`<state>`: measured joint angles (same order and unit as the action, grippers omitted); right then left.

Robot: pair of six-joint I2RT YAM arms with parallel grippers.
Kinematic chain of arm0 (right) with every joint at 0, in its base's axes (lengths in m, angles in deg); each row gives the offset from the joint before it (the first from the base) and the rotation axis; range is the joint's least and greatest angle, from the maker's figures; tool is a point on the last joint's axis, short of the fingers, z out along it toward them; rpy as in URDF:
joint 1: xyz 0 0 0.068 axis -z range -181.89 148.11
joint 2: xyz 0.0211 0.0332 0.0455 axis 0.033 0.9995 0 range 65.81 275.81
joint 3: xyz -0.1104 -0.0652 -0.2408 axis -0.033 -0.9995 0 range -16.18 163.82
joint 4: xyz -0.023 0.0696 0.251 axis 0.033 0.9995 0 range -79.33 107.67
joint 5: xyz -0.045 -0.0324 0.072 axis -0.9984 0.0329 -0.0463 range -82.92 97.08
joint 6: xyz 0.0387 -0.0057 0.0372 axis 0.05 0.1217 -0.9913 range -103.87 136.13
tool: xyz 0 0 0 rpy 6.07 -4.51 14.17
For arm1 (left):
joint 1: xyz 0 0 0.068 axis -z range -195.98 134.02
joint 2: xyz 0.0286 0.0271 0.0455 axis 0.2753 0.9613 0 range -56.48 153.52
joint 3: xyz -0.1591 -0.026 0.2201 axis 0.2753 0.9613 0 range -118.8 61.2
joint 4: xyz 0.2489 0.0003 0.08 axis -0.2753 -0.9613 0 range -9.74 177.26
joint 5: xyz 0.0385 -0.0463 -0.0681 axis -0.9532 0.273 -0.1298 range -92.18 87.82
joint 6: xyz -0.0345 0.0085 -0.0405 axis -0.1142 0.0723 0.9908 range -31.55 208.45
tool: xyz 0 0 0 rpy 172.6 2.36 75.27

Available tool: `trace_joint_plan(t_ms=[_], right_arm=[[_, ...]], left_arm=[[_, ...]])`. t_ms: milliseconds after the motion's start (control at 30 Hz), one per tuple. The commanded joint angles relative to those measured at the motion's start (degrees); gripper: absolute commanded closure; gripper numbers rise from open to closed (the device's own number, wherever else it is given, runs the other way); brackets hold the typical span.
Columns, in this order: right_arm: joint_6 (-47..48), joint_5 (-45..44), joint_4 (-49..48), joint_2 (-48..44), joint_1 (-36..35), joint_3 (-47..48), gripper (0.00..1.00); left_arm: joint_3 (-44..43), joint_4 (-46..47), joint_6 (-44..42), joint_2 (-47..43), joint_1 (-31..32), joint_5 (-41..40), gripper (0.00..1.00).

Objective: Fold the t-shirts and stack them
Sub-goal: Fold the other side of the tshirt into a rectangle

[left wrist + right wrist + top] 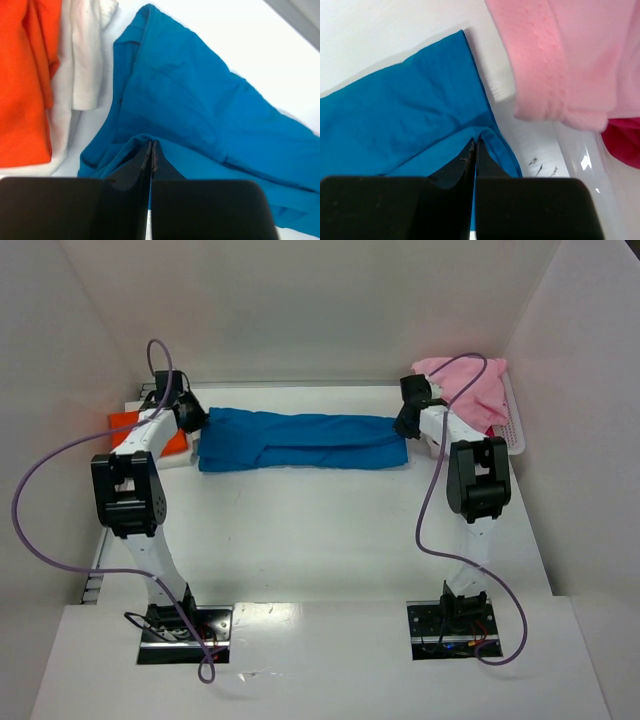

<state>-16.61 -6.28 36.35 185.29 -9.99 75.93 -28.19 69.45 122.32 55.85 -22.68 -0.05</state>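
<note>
The blue t-shirt [300, 440] lies folded into a long band across the far part of the table. My left gripper [193, 420] is shut on its left end; the left wrist view shows the cloth [200, 110] pinched at the fingertips [151, 145]. My right gripper [405, 425] is shut on its right end, and the right wrist view shows the blue cloth [405, 120] bunched at the tips [476, 144]. The orange t-shirt [135, 430] lies folded at the far left, also in the left wrist view [25, 80]. The pink t-shirt [470, 385] hangs over the basket, also in the right wrist view [570, 55].
A white plastic basket [510, 430] stands at the far right with a dark pink cloth [622, 140] inside. A white cloth [82, 65] lies between the orange and blue shirts. White walls close in the table on three sides.
</note>
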Motion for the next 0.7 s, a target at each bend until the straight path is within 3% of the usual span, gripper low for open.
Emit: trace_joint_plan(t_ms=[0, 100, 167, 233, 300, 467, 533, 600, 667], right_arm=[[1.2, -1.2, -2.7, 1.7, 0.4, 3.3, 0.98], [2.1, 0.0, -3.7, 1.9, 0.4, 3.3, 0.89], [2.8, 1.3, -4.1, 1.9, 0.4, 3.3, 0.63], [3.5, 1.8, -4.1, 0.9, 0.4, 3.3, 0.49], [3.9, 3.3, -6.6, -2.0, 0.4, 2.3, 0.45], [4.5, 8.7, -8.7, -7.1, -0.2, 0.9, 0.35], [5.8, 8.9, -8.7, -8.8, -2.0, 1.2, 0.31], [6.6, 9.7, -8.7, -11.0, -4.5, 1.4, 0.28], [6.1, 12.5, -9.2, -12.5, -6.0, 1.4, 0.24]], left_arm=[[-3.2, 0.4, -3.7, 2.4, -0.5, 2.8, 0.96], [-3.8, -0.2, -4.4, 3.5, -0.5, 3.1, 0.94], [-4.3, -0.7, -4.4, 3.9, -0.5, 3.5, 0.83], [-4.3, -0.7, -5.0, 3.9, -0.5, 3.5, 0.69], [-5.5, -1.2, -6.2, 3.3, -0.5, 2.3, 0.59], [-7.2, -0.5, -7.8, 1.5, -1.4, 2.3, 0.47], [-7.4, -1.0, -7.9, -0.4, -1.6, 2.9, 0.37], [-5.1, -0.5, -7.9, -4.0, -1.6, 3.4, 0.23], [-1.3, 0.1, -7.9, -8.3, -1.6, 4.9, 0.17]])
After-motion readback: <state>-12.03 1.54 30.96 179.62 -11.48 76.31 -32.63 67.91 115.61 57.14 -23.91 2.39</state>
